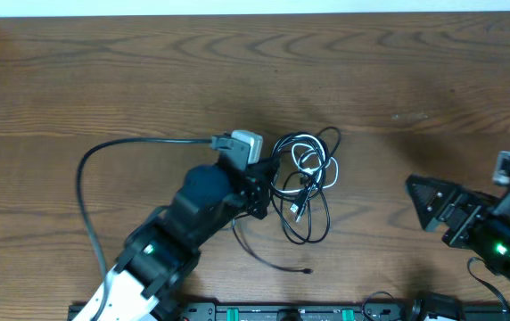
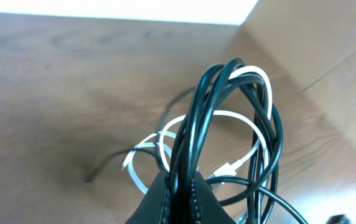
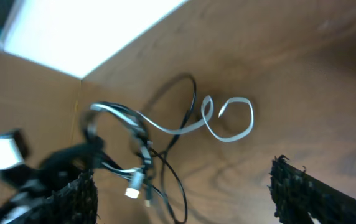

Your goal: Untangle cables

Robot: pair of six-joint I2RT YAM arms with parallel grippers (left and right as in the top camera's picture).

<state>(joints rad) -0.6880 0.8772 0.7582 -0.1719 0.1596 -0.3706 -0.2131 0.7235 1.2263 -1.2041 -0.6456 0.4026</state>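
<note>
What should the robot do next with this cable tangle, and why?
Probably bring the right end effector in to the white cable and grip it. The left end effector is shut on several black cables of the tangle, while the right one sits open, off to the side, holding nothing. A second grip would likely let the cords be pulled apart.

No writing, label, brand mark or number was legible in any of the three views; the pictures were too coarse and blurred to show any lettering.
</note>
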